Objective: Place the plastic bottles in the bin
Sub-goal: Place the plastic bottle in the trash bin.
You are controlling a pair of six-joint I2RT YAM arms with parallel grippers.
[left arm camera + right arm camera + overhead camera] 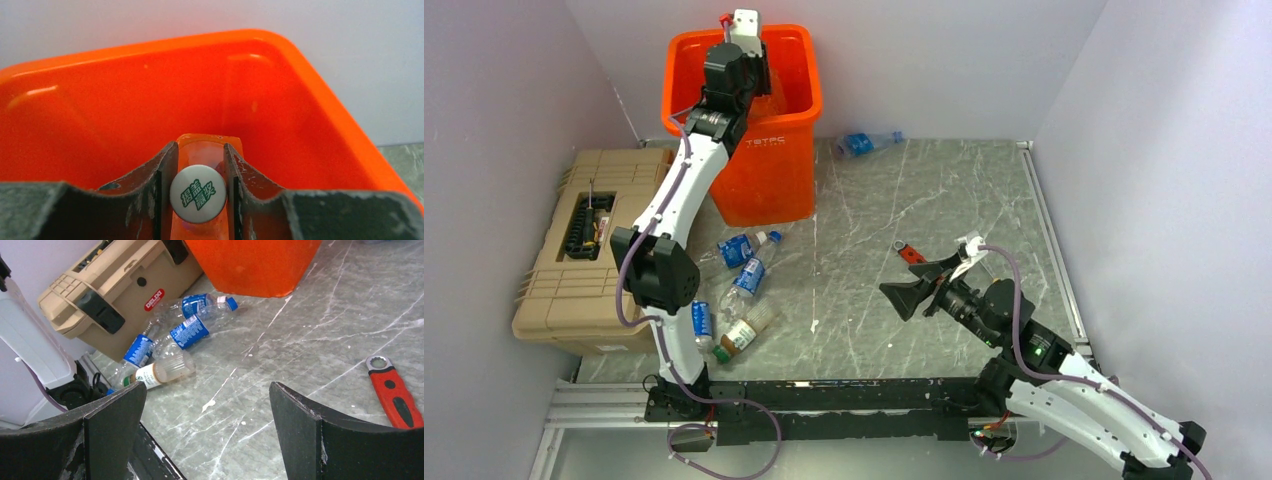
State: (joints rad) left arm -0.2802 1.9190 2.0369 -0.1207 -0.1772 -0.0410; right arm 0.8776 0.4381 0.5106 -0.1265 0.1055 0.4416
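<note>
My left gripper (742, 78) hangs over the open top of the orange bin (769, 165), shut on a small clear bottle (210, 150) whose white cap (198, 194) with green lettering faces the camera. The left wrist view (200, 147) shows the bin's inner walls (125, 110) behind the bottle. Several plastic bottles with blue labels (746, 280) lie in a cluster near the left arm's base, together with a tan-labelled one (742, 335). Another bottle (864, 143) lies at the back by the wall. My right gripper (902, 282) is open and holds nothing, high over the table right of the cluster (187, 330).
A tan ribbed toolbox (574, 260) stands against the left wall beside the bin. A red-handled wrench (908, 252) lies on the table close to the right gripper (205, 390), also seen as the wrench (392, 392) in the right wrist view. White walls enclose the marbled table.
</note>
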